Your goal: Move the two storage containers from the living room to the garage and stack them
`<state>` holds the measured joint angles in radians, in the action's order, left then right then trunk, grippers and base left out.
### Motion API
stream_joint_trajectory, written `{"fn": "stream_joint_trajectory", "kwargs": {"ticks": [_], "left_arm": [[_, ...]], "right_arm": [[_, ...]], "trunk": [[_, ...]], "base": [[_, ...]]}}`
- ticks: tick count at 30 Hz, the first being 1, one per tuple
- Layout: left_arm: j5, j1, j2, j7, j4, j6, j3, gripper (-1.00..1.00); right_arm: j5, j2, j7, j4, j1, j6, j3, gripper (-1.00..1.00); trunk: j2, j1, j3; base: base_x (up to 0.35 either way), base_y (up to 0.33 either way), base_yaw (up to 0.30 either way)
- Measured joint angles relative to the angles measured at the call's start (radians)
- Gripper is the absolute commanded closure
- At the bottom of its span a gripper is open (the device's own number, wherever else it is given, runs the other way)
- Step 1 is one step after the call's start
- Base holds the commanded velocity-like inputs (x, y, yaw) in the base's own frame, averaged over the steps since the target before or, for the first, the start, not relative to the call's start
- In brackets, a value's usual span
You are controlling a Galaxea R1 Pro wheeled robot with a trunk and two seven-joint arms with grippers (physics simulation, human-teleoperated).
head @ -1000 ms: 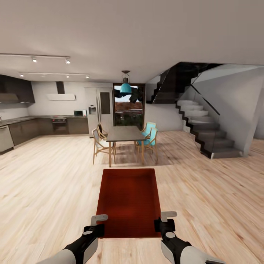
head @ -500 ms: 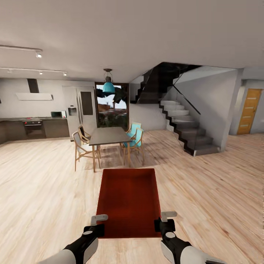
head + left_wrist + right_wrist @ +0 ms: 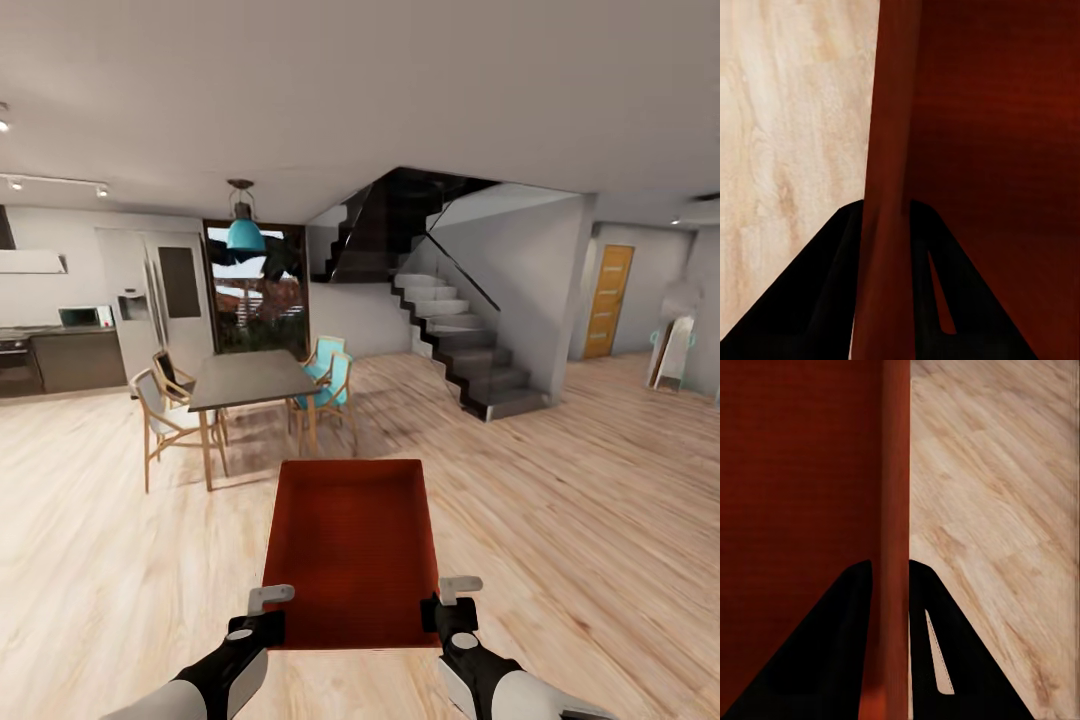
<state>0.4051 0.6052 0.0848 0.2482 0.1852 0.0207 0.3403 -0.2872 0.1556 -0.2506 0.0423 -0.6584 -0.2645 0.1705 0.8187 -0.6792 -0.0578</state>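
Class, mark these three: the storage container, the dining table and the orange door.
storage container [image 3: 350, 545], head view, flat bottom
dining table [image 3: 250, 378], head view, dark tabletop
orange door [image 3: 608, 301], head view, door panel's middle

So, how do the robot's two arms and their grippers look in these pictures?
Both arms have glossy white rounded shells that turn into black wrist sections, each with a small round grey cap on top. The left gripper and the right gripper have pale grey angular fingers in the head view. In the wrist views the fingers look plain black and wedge-shaped. I see no cables or markings.
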Motion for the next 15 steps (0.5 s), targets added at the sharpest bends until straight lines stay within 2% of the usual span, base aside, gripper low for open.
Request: {"fn": "stream_joint_trajectory", "kwargs": {"ticks": [15], "left_arm": [[0.001,0.000,0.000,0.000,0.000,0.001,0.000,1.00]], "right_arm": [[-0.001,0.000,0.000,0.000,0.000,0.000,0.000,1.00]], "trunk": [[0.000,0.000,0.000]], "base": [[0.322,0.098,-0.283]]}}
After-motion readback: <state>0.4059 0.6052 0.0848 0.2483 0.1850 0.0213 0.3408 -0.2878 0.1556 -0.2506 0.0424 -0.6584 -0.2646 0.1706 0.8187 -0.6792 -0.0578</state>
